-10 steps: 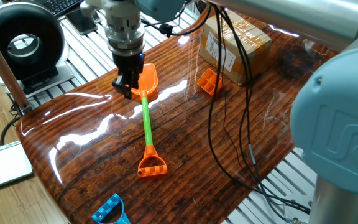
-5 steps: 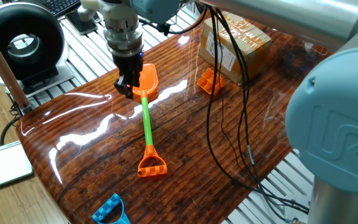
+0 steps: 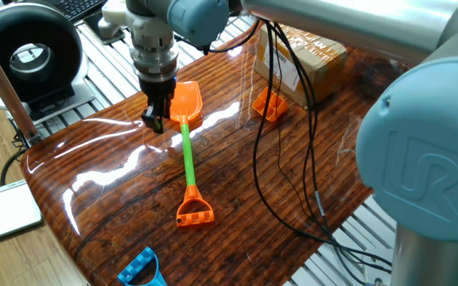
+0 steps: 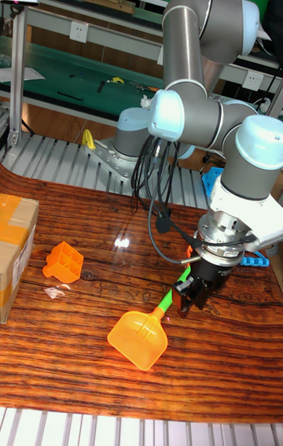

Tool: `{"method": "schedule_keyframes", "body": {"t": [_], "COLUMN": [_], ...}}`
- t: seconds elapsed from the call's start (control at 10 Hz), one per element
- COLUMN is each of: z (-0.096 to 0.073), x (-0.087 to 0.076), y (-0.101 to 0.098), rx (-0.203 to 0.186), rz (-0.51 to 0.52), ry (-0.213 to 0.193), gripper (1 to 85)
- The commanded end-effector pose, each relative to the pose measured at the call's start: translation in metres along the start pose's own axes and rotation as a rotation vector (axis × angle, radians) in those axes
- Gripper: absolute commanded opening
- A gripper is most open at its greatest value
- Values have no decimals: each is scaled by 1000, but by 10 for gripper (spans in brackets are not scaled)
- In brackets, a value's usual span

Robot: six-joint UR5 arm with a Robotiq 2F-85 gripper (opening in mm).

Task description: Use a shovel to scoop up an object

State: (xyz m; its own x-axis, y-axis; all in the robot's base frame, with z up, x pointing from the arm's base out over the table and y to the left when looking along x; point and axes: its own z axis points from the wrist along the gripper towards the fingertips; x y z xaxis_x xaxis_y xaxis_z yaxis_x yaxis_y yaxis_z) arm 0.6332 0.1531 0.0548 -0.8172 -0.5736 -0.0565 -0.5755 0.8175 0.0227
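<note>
The shovel lies flat on the wooden table, with its orange blade [image 3: 186, 102], green shaft [image 3: 188, 155] and orange loop end [image 3: 194, 213]. In the tall fixed view the blade [image 4: 140, 340] points toward the camera. My gripper [image 3: 153, 119] hangs low just beside the blade's neck, to the left of it in the fixed view. Its fingers are a little apart with nothing between them. In the tall fixed view the gripper [image 4: 190, 303] covers part of the shaft [image 4: 166, 303]. The object, a small orange gridded block [image 3: 268, 104] [image 4: 64, 261], rests apart from the blade, next to the box.
A brown cardboard box [image 3: 302, 52] [image 4: 12, 245] stands at the table's far corner behind the block. A small blue toy [image 3: 142, 268] lies at the near table edge. Black cables [image 3: 277, 159] hang from the arm across the table's middle.
The gripper has shifted left, off the blade's edge, and sunk a little toward the table. The shovel and the orange block have stayed where they were.
</note>
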Motion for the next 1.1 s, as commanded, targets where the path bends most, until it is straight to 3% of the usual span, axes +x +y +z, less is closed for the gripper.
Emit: {"method": "schedule_keyframes", "body": {"t": [0.0, 0.1, 0.6, 0.9, 1.0], "z": [0, -1, 4, 10, 12], "x": [4, 5, -6, 3, 4], "y": [-7, -7, 12, 2, 0], "rx": [34, 34, -49, -48, -65], "rz": [-16, -28, -44, -67, -79], "ry": [26, 29, -9, -13, -24], "gripper": [453, 453, 453, 453, 450]}}
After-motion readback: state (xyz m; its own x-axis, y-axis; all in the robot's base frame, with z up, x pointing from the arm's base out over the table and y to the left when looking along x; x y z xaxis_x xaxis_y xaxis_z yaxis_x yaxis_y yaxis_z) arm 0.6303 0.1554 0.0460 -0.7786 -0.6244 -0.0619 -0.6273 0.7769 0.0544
